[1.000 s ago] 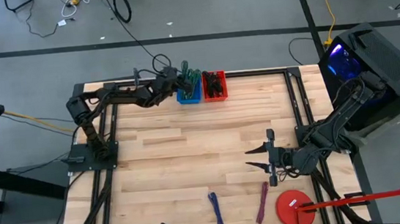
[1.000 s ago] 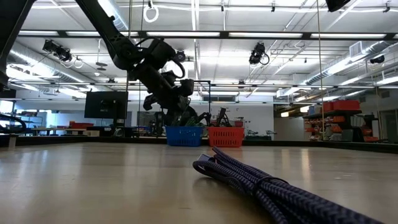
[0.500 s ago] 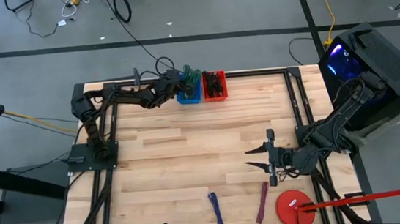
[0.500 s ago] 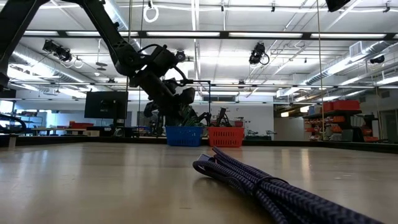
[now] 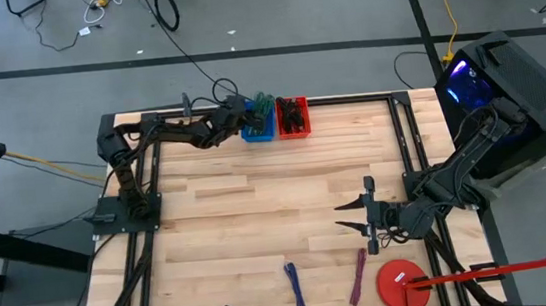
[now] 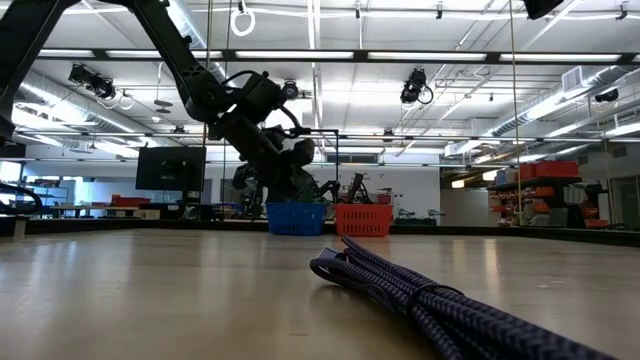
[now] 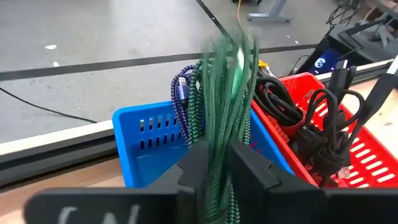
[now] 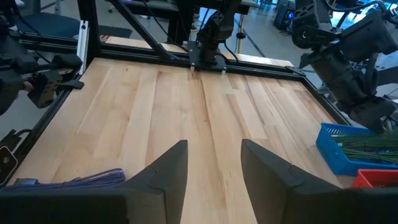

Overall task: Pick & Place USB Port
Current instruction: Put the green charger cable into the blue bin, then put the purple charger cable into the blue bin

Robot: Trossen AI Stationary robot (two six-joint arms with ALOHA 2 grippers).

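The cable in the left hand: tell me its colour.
Green, a braided cable between the fingers of the left hand over the blue bin. The left wrist view shows it best.

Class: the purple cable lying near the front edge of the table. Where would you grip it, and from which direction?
Grip the purple cable at mid-length, coming straight down from above: it lies flat as a narrow bundle on bare table, so the fingers should straddle its width. The right hand, open, is nearer; the left hand is at the blue bin.

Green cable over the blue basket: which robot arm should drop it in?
Left. Its gripper is opening around the green cable above the blue basket; the right gripper waits open far away.
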